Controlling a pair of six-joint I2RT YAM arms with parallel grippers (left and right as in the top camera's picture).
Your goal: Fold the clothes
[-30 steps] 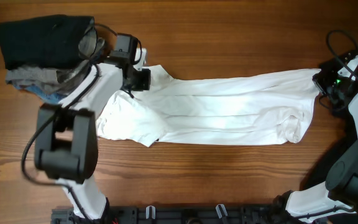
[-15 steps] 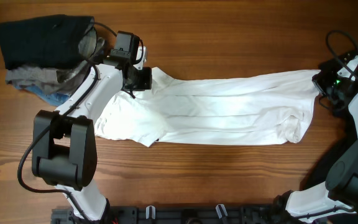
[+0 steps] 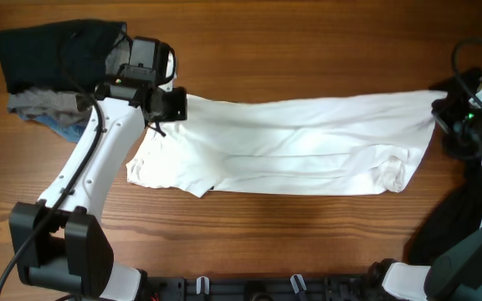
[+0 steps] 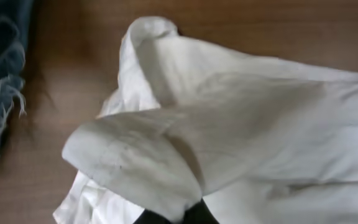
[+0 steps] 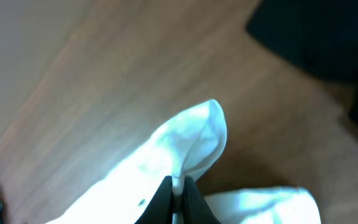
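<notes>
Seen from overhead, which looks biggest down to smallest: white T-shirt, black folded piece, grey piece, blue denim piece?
1. white T-shirt
2. black folded piece
3. grey piece and blue denim piece: only edges show under the black one, the grey one looking bigger.

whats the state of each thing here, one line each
large white short-sleeved T-shirt, unfolded, pulled out lengthwise on the wooden table, pinched at both ends
stack of black, grey and blue-denim fabric pieces, folded, piled at one corner of the table
left gripper, shut on a bunched fold of the shirt
right gripper, shut on the shirt's other end
</notes>
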